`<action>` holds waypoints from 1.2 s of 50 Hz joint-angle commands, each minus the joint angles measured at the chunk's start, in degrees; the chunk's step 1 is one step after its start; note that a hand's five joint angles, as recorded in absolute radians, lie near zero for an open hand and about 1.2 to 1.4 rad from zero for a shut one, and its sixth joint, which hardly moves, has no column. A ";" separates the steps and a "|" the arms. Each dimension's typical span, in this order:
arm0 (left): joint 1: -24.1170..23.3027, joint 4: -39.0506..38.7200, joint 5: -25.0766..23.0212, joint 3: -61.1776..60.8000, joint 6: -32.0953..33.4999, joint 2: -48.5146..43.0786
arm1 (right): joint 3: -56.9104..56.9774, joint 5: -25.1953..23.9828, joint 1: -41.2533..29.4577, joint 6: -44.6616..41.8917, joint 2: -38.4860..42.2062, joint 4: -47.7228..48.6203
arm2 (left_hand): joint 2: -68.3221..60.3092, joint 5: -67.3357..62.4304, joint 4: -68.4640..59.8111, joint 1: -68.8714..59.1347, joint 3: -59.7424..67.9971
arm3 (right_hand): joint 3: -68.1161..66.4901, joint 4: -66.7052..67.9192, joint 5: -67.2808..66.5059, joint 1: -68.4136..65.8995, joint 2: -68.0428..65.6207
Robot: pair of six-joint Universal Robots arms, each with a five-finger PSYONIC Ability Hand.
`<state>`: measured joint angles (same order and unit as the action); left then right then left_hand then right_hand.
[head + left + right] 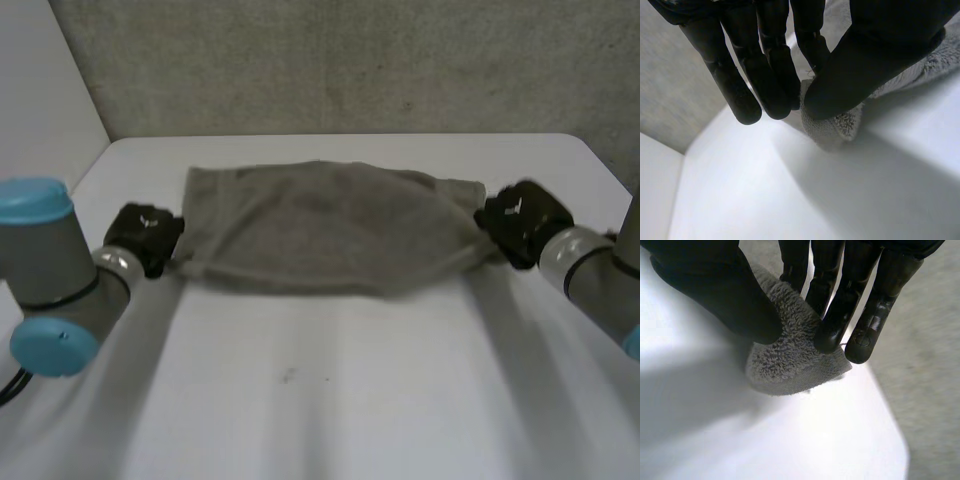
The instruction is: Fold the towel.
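1. Two hands on one grey towel (330,225) in the head view. The left hand (145,238) is at one end and the right hand (520,222) at the other, with the towel stretched out between them over the white table (350,400).
2. Left wrist view: the left hand (865,55) is grasping the towel (840,125). Its thumb pinches a corner against the fingers, and a fluffy bit pokes out just past the thumb tip.
3. Right wrist view: same deal. The right hand (715,285) has its thumb and fingers clamped on a bunched towel (790,360) corner, and the fold sticks out beyond its fingertips, above the table.
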<state>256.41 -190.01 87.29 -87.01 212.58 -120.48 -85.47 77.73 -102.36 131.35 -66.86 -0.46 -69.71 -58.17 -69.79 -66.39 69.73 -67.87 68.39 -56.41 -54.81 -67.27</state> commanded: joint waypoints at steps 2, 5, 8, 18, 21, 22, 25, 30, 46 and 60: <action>3.04 4.62 -0.19 -11.85 2.74 12.70 | -5.31 1.19 1.45 -9.25 -6.15 -19.09 | -10.29 -11.83 -10.21 -13.61 10.27 | -12.13 11.61 -13.59 -25.19 -12.73; 3.39 8.25 -0.19 -13.45 5.12 15.45 | -6.73 0.93 3.04 -11.56 -8.19 -25.12 | -10.29 -11.83 -10.21 -13.61 10.27 | -12.13 11.61 -13.59 -25.19 -12.73; 4.80 17.75 -0.45 -15.91 11.63 20.02 | -9.81 0.31 7.26 -16.92 -11.89 -35.75 | -10.29 -11.83 -10.21 -13.61 10.27 | -12.13 11.61 -13.59 -25.19 -12.73; 9.98 25.23 -5.99 -16.88 20.15 25.47 | -10.60 -3.29 12.98 -20.17 -15.93 -37.42 | -10.29 -11.83 -10.21 -13.61 10.27 | -12.13 11.61 -13.59 -25.19 -12.73; 9.37 23.12 -5.99 -15.48 19.54 24.77 | -9.38 -2.85 12.98 -20.17 -13.14 -36.64 | -10.29 -11.83 -10.21 -13.61 10.27 | -12.13 11.61 -13.59 -25.19 -12.73; 9.37 23.11 -5.99 -15.47 19.54 24.77 | -9.37 -2.85 12.98 -20.17 -13.12 -36.63 | -10.29 -11.83 -10.21 -13.61 10.27 | -12.13 11.61 -13.59 -25.19 -12.73; 7.87 20.73 -5.81 -12.92 17.95 21.78 | -6.03 -2.50 12.89 -18.68 -8.90 -34.08 | -10.29 -11.83 -10.21 -13.61 10.27 | -12.13 11.61 -13.59 -25.19 -12.73; 5.76 17.31 -5.46 -6.60 14.79 15.37 | -1.63 -2.15 10.52 -14.28 -4.86 -28.72 | -10.29 -11.83 -10.21 -13.61 10.27 | -12.13 11.61 -13.59 -25.19 -12.73; -2.14 12.39 4.46 28.26 10.48 -12.03 | 10.75 7.78 2.61 -8.83 10.95 -7.56 | -10.29 -11.83 -10.21 -13.61 10.27 | -12.13 11.61 -13.59 -25.19 -12.73; -2.50 7.82 5.17 41.13 11.19 -24.18 | 17.87 10.24 -1.35 -9.01 21.15 2.73 | -10.29 -11.83 -10.21 -13.61 10.27 | -12.13 11.61 -13.59 -25.19 -12.73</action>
<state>253.80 -179.28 92.90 -48.08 223.53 -140.95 -70.66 87.39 -102.42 122.43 -49.79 -0.96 -69.77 -58.17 -69.78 -66.39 69.73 -67.87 68.39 -56.50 -54.81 -67.27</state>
